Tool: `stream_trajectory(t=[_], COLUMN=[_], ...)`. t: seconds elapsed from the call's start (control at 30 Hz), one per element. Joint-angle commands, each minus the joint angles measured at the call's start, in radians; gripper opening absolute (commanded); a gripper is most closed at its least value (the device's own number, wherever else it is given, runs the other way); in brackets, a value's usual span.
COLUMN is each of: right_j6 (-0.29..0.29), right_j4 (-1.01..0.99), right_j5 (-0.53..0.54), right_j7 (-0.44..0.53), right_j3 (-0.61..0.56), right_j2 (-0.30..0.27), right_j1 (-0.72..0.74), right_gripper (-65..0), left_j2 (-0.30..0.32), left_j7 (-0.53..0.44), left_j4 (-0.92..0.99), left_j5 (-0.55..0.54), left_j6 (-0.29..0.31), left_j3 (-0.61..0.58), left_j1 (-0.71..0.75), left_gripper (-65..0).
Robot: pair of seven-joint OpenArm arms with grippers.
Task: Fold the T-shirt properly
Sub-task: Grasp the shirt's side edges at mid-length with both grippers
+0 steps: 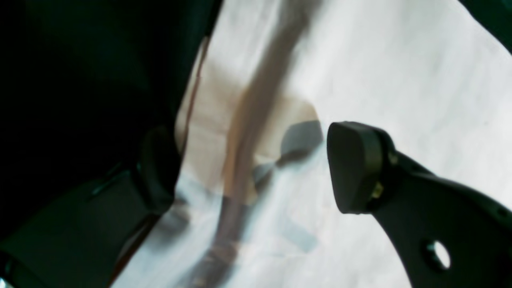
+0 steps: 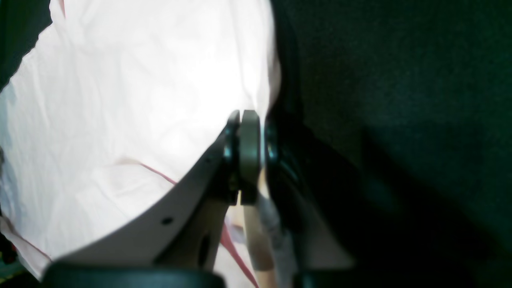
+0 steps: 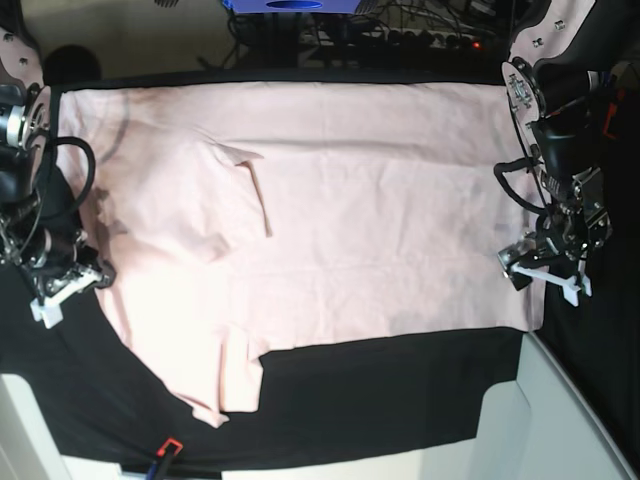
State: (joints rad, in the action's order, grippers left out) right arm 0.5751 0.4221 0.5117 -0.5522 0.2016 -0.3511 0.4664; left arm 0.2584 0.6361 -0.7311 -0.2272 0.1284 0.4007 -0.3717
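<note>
T-shirt [image 3: 340,210]: pale pink, spread flat, filling most of the base view from upper left to right edge. No lettering visible. Light wrinkles across the body; one short raised crease left of centre. One sleeve points toward lower left of frame, its tip slightly folded. Lower edge runs fairly straight on the right and hangs lower on the left. Wrist views show blurred pale cloth with a seam, dark cloth and the gripper fingers.
</note>
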Motion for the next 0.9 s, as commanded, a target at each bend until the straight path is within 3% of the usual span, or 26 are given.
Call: stream_trajectory(t=[0.0,0.43,0.63,0.87], right_j6=[0.007,0.007,0.007,0.007], right_j4=[0.03,0.034,0.033,0.033], right_j5=[0.012,0.014,0.015,0.014], right_j7=[0.01,0.01,0.01,0.01], right_j3=[0.0,0.003,0.005,0.005], right_j2=[-0.019,-0.01,-0.01,-0.01], right_j1=[0.022,0.021,0.015,0.013], right_gripper=[-65.0,-65.0,-65.0,-65.0], left_j2=[0.025,0.037,0.006,-0.021], left_j7=[-0.012,-0.014,-0.014,-0.014], left_j4=[-0.029,-0.032,-0.029,-0.028], left_j5=[0.002,0.007,0.004,0.004], left_j6=[-0.009,-0.009,-0.009,-0.009], left_j3=[0.042,0.082,-0.05,-0.059], left_j1=[-0.019,-0.011,-0.013,-0.013], left_gripper=[-9.9,-9.9,-9.9,-10.2])
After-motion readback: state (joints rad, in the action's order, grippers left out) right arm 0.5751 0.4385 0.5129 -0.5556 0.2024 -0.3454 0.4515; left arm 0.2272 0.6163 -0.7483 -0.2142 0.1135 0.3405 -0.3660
